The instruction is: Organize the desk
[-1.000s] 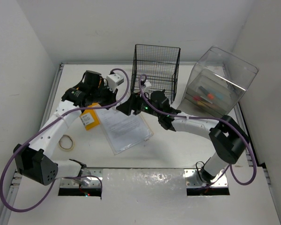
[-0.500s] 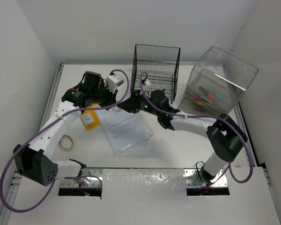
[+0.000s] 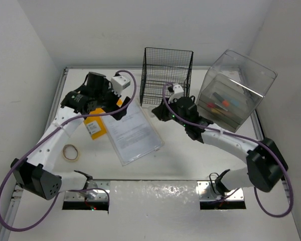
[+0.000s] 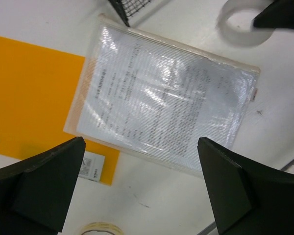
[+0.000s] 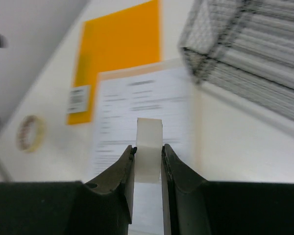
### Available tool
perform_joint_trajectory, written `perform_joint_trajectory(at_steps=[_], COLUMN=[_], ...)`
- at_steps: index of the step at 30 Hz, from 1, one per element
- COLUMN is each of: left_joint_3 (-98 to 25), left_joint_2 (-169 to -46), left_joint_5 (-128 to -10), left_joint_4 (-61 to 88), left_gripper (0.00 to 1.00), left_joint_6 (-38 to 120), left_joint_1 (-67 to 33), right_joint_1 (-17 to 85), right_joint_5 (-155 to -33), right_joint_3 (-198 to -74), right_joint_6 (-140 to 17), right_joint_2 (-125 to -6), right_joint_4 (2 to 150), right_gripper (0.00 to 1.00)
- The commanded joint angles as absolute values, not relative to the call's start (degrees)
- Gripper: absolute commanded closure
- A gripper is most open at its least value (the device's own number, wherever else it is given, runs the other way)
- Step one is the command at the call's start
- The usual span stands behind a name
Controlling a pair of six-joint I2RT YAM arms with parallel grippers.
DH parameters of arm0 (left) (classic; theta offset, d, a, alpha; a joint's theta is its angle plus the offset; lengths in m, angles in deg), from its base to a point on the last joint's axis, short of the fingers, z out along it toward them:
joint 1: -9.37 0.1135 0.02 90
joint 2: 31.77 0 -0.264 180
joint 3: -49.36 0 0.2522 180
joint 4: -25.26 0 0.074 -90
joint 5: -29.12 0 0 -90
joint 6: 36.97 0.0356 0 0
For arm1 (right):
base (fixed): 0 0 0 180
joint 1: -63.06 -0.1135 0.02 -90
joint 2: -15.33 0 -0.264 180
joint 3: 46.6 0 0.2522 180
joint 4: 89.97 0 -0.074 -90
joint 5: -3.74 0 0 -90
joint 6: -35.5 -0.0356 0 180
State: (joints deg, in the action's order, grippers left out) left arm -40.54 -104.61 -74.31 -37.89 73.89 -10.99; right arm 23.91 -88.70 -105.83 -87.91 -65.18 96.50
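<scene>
White desk (image 3: 180, 160): sleeve (image 3: 134, 131) beside rack (image 3: 166, 75)

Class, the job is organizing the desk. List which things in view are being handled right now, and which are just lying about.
In hand: white tape roll, pinched in the right gripper.
Lying about: clear plastic document sleeve, below the open left gripper; flat orange card; beige tape ring; black wire-mesh rack; clear plastic drawer box.
</scene>
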Motion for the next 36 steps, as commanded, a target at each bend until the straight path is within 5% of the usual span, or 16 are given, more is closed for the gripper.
perform_joint_trajectory(at_steps=[1, 9, 24, 31, 36], left_joint_3=[-42.4, -32.3, -6.0, -2.0, -2.2], left_joint_2=[-102.5, -104.3, -90.8, -89.9, -94.3], left_joint_5=[-69.5, -68.8, -44.0, -45.0, -52.2], left_joint_4=[-38.4, -36.5, -29.8, -28.6, -28.2], left_gripper=[0.00, 0.00, 0.00, 0.02, 0.18], left_joint_6=[73.4, 75.2, 81.5, 86.4, 90.8], left_joint_1=[-10.4, 3.2, 6.6, 15.9, 24.4], right_joint_1=[25.1, 26.9, 35.5, 35.6, 35.5], right_joint_5=[-76.2, -40.3, -38.7, -40.8, -44.1], right_joint_3=[-106.0, -112.1, -116.0, -120.0, -120.3], right_joint_6=[-76.4, -63.7, -63.0, -63.5, -63.5], right_joint_2=[-58.2, -61.0, -82.2, -88.2, -86.6], right_joint_4=[85.8, 55.5, 56.5, 55.3, 54.6], right_gripper=[1.00, 1.00, 0.98, 0.81, 0.62])
